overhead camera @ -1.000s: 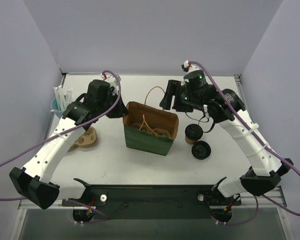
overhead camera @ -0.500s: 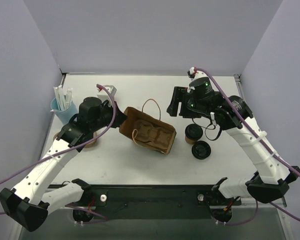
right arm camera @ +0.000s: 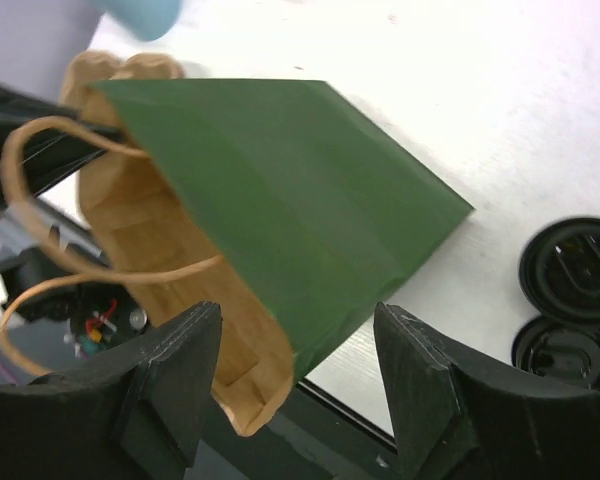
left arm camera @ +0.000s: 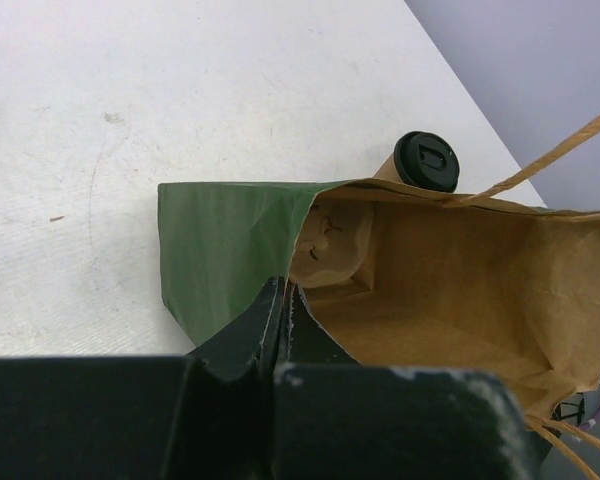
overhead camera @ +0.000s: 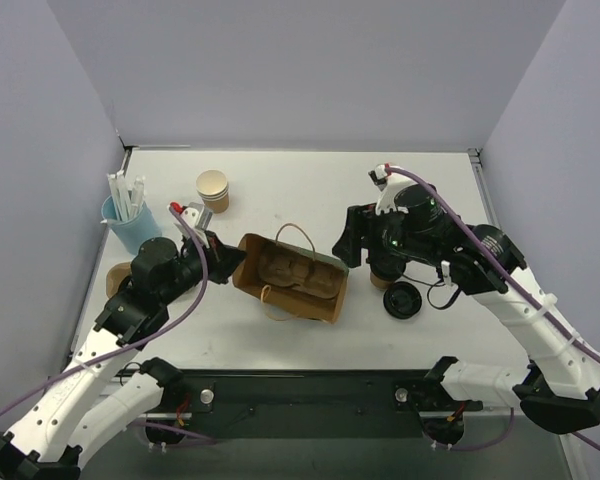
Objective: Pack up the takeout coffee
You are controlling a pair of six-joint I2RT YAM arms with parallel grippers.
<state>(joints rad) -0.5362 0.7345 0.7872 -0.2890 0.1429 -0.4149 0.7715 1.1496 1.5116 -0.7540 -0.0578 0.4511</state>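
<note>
Left tool [left arm camera: 280, 305] clamps the green bag [left arm camera: 220, 240] by its rim, centre frame; right tool [right arm camera: 298, 340] gapes open beside it; takeout coffee [left arm camera: 426, 161] just right of centre.

- Top external: fixed high behind me, facing down and forward; takes in the whole surface [overhead camera: 280, 180].
- Left wrist: very near, looking over my left pincer [left arm camera: 280, 300] into the mouth of the green bag [left arm camera: 220, 250].
- Right wrist: near, looking past my right pincer [right arm camera: 295, 320] onto the bag's green side.
- Shared by all three: the bag.
</note>
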